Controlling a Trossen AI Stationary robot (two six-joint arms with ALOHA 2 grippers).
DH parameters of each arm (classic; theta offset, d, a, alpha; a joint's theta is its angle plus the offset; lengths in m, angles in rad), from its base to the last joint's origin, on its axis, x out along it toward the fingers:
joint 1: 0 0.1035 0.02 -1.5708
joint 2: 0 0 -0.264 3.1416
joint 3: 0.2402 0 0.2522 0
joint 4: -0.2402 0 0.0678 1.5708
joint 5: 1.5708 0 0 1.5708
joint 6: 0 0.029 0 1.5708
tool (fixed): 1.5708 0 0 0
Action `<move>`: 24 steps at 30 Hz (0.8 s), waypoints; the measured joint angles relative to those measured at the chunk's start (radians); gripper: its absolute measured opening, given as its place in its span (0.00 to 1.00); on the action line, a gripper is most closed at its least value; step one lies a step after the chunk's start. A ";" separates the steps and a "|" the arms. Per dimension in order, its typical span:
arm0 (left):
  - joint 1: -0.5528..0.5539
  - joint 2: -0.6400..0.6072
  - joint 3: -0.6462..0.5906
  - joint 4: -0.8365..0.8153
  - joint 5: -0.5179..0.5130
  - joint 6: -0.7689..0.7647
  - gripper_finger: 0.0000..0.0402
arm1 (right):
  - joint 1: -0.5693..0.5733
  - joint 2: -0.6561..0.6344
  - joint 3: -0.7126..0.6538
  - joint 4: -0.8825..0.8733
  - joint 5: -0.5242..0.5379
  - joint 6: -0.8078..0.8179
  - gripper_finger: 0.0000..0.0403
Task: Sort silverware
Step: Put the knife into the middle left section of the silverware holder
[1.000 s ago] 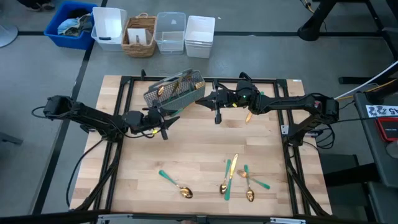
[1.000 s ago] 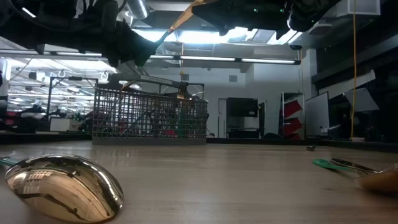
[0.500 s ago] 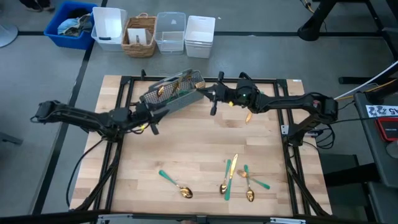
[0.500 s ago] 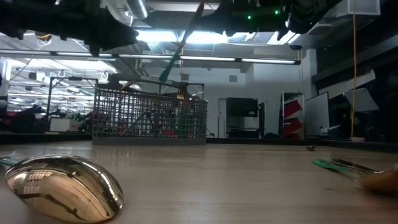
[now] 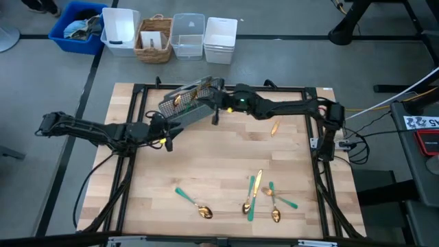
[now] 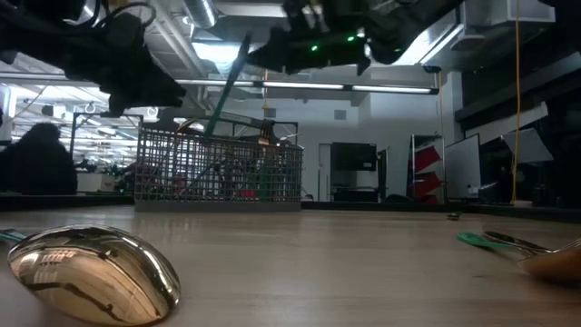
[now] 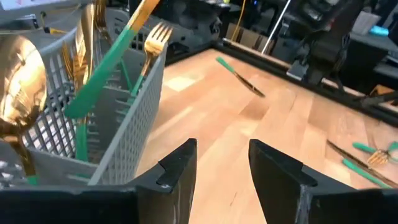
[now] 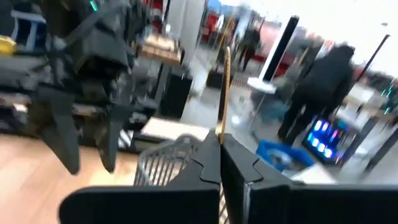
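The grey mesh caddy (image 5: 191, 101) stands at the table's far side and holds several gold-and-teal pieces (image 7: 25, 93). My right gripper (image 5: 215, 112) hangs over it, shut on one piece of silverware (image 6: 231, 84) whose teal handle slants down to the caddy's rim (image 7: 106, 59). My left gripper (image 5: 167, 136) is open beside the caddy's near left corner (image 7: 221, 163), touching nothing. More silverware lies flat on the table: one piece (image 5: 274, 127) right of the caddy, and spoons, a knife and a fork near the near edge (image 5: 254, 195). My right gripper pinches the piece by its gold head end (image 8: 225, 87), which sticks out past the shut fingertips (image 8: 211, 152). The piece is lifted clear of the table. Its teal handle (image 6: 227, 91) hangs slanting below the gripper, its free end at the caddy's rim.
Bins and a wicker basket (image 5: 154, 38) stand beyond the table's far edge. A black frame (image 5: 137, 92) runs around the tabletop. Bare wood lies between the caddy and the pieces at the near edge. A big spoon bowl (image 6: 91, 272) fills the low view's foreground. People show in the room behind.
My right gripper has moved toward the table's left, from right of the caddy to above it, carrying the piece. The piece has tipped, so its teal handle now points down at the caddy. My left gripper has drawn back a little toward the table's left.
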 joint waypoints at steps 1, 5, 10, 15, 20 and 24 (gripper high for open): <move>-0.003 0.000 0.000 -0.012 0.001 -0.008 0.35 | 0.000 0.017 0.023 -0.035 0.001 0.013 0.00; -0.017 0.001 0.000 -0.033 0.000 -0.011 0.35 | 0.001 0.066 0.094 -0.151 0.010 0.027 0.00; -0.032 0.001 0.000 -0.032 0.000 -0.012 0.35 | 0.002 0.101 0.125 -0.186 0.011 0.027 0.01; -0.046 0.001 0.000 -0.033 0.000 -0.012 0.35 | 0.000 0.108 0.125 -0.186 0.037 0.021 0.06; -0.057 0.001 0.000 -0.034 0.000 -0.024 0.35 | 0.000 0.108 0.125 -0.184 0.055 0.021 0.15; -0.060 0.001 0.000 -0.051 0.000 -0.042 0.35 | 0.001 0.108 0.125 -0.184 0.056 0.021 0.23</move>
